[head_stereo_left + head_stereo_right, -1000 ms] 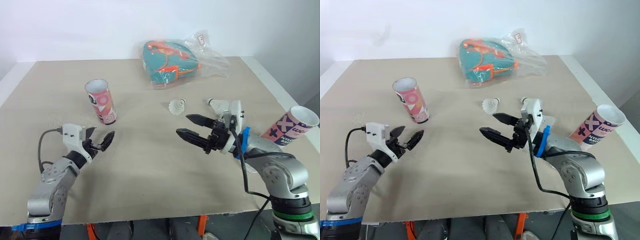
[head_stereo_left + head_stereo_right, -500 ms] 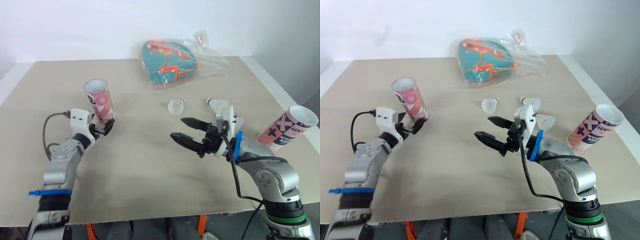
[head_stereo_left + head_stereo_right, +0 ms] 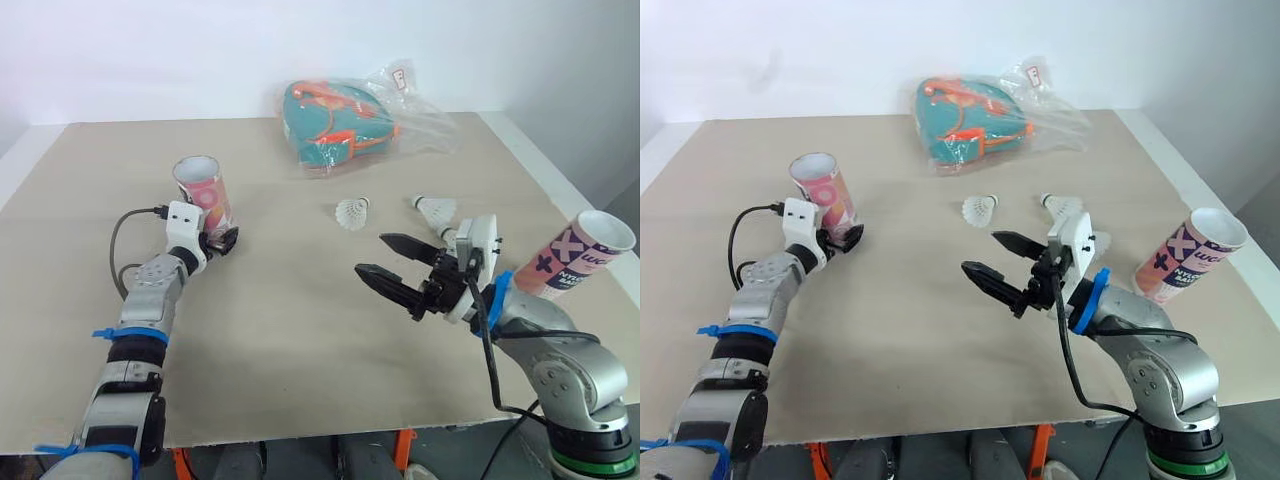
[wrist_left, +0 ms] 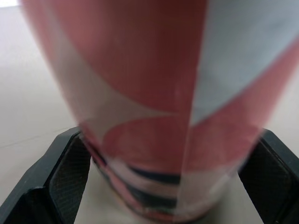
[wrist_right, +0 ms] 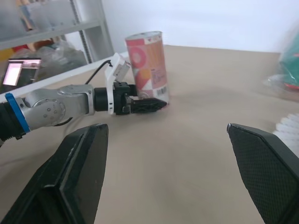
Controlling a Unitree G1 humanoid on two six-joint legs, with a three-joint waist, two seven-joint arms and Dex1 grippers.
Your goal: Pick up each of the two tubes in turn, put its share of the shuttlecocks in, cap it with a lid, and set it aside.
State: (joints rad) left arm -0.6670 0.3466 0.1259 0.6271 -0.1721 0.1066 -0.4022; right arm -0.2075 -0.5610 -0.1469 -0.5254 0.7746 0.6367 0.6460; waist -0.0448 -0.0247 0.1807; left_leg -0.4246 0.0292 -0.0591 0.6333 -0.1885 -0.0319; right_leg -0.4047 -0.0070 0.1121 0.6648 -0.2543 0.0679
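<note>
A pink patterned tube [image 3: 203,200] stands upright and uncapped at the left of the table. My left gripper [image 3: 219,241] is at its base, open, one finger [image 4: 65,179] on each side of the tube [image 4: 163,116]. The right wrist view shows that tube [image 5: 147,65] with the left gripper [image 5: 145,105] low beside it. My right gripper [image 3: 372,254] hovers open and empty over mid-table. A second pink tube [image 3: 583,256] leans at the right edge. Two shuttlecocks [image 3: 352,212] [image 3: 436,208] lie beyond the right gripper; a third [image 3: 1097,241] is partly hidden behind it.
A clear plastic bag [image 3: 345,118] holding a teal and orange item lies at the back centre of the beige table [image 3: 280,340]. The table's right edge [image 3: 545,170] runs close to the leaning tube.
My left gripper has moved forward from the near left up to the pink tube's base and now straddles it. The right gripper has shifted slightly right, still open.
</note>
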